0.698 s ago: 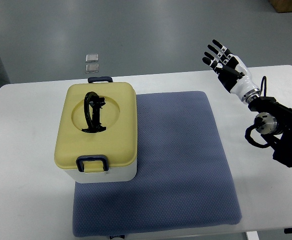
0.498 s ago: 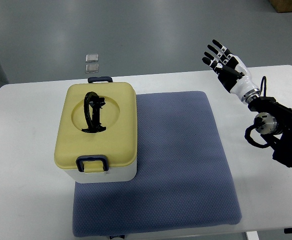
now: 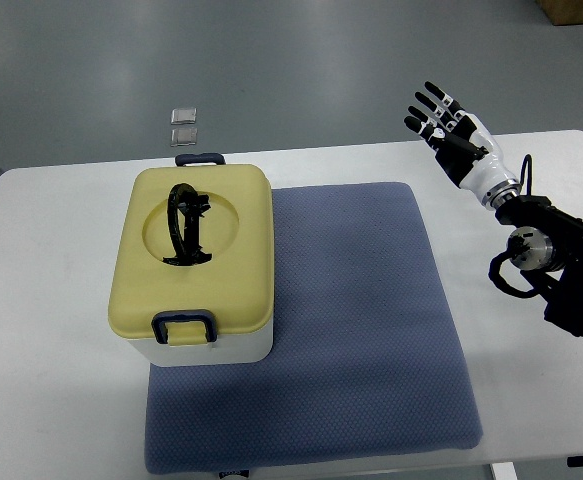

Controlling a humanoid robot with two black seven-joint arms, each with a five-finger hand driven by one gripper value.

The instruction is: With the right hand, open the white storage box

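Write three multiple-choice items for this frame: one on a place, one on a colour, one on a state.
1. Where does the storage box stand?
A. on the left part of the blue mat
B. on the floor
C. at the table's right edge

2. What colour is the lid?
A. red
B. pale yellow
C. green

3. How is the right hand?
A. gripping the black handle
B. pressing the front latch
C. open, away from the box

Answers:
1 A, the box overlaps the mat's left side.
2 B, the lid is yellow over a white base.
3 C, the fingers are spread above the table's far right, holding nothing.
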